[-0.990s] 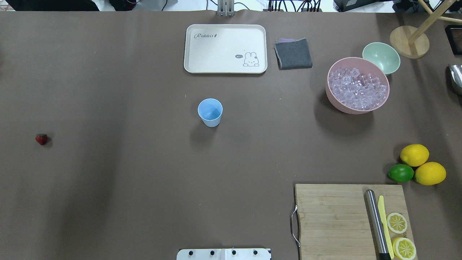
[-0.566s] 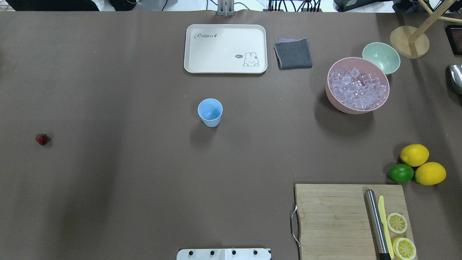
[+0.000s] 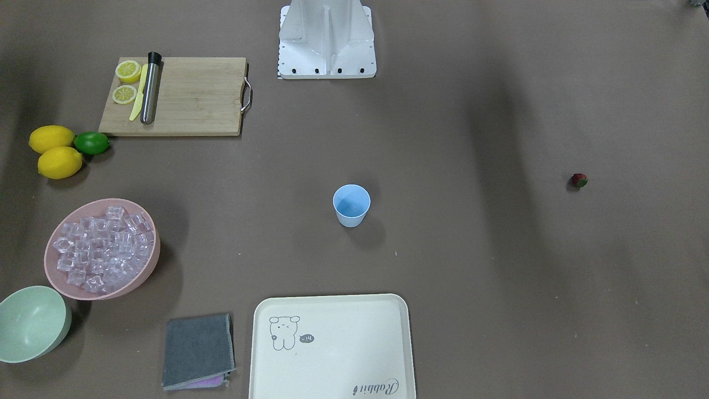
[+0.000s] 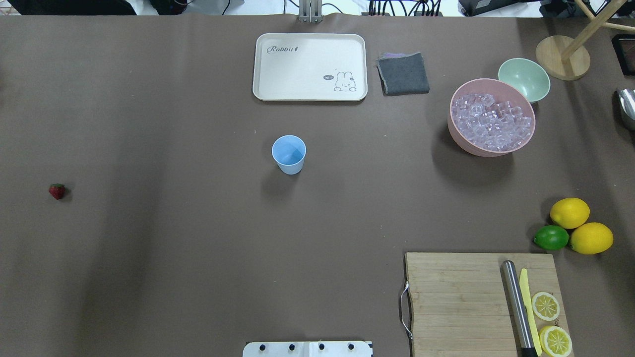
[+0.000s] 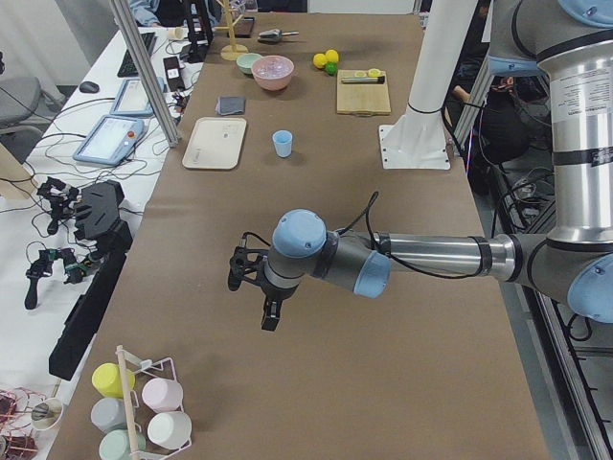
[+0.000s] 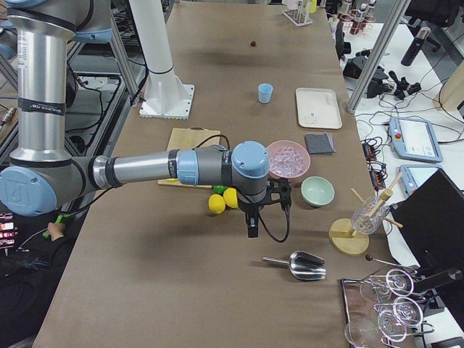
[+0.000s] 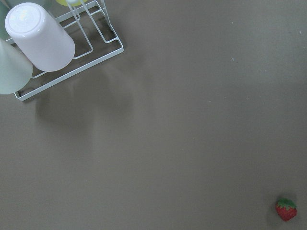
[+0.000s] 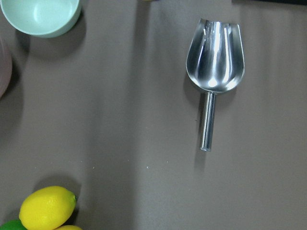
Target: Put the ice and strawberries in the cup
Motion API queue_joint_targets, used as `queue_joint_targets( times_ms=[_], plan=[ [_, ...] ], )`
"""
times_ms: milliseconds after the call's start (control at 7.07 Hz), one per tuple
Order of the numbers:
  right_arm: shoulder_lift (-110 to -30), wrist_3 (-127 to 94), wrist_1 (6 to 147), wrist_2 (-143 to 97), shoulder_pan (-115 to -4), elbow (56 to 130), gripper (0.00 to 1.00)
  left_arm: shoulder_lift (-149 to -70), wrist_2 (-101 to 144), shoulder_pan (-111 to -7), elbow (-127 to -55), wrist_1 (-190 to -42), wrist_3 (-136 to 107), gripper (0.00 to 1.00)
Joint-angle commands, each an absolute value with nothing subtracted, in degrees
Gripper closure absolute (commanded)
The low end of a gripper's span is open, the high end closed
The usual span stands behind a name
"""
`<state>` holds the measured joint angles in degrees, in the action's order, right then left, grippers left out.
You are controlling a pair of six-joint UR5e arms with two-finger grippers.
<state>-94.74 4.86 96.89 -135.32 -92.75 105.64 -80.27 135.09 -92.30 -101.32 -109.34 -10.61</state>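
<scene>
The light-blue cup (image 4: 288, 152) (image 3: 351, 204) stands upright and empty mid-table. Ice (image 4: 491, 121) (image 3: 102, 246) fills the pink bowl (image 4: 459, 136) at the right. A single strawberry (image 4: 57, 191) (image 7: 286, 209) lies far to the left on the table. My left gripper (image 5: 254, 292) shows only in the exterior left view, hovering over bare table beyond the strawberry, near the cup rack; I cannot tell if it is open or shut. My right gripper (image 6: 254, 221) shows only in the exterior right view, hanging past the lemons near the scoop; its state is likewise unclear.
A metal scoop (image 8: 215, 52) lies under the right wrist, beside a pale-green bowl (image 4: 524, 78). Two lemons (image 4: 569, 212) and a lime (image 4: 550, 237) sit by a cutting board (image 4: 461, 297) with a knife and lemon slices. A cream tray (image 4: 310, 67) and grey cloth (image 4: 403, 73) lie at the back. A cup rack (image 7: 43, 43) stands at the far left.
</scene>
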Motion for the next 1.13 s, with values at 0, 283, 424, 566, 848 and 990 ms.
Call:
queue_joint_targets(
  times_ms=[0,283,424,566,848,990],
  plan=[
    [-89.15,-1.01,96.68,-134.48,-88.36,106.69,0.01,-80.33,135.09,-92.29,-101.77,-109.69,-10.63,0.02],
    [-82.38,-17.51,96.59,-133.95,-79.76,108.71,0.01,-80.68,135.09,-92.29,-101.78,-109.69,-10.63,0.02],
    [-79.74,-20.27,95.72,-133.77,-75.71,109.07,0.02,-81.03,135.00,-92.29,-101.52,-109.69,-10.63,0.02],
    [-77.89,-26.31,94.32,-132.55,-71.93,109.07,0.02,-81.56,135.00,-92.29,-101.25,-109.69,-10.72,0.02],
    [-74.47,-30.48,92.64,-127.19,-64.90,106.80,0.02,-82.35,135.00,-92.29,-100.55,-109.60,-10.98,0.02],
    [-72.79,-32.67,91.59,-126.83,-62.60,104.87,0.02,-83.05,135.00,-92.29,-99.68,-109.60,-10.99,0.02]
  ],
)
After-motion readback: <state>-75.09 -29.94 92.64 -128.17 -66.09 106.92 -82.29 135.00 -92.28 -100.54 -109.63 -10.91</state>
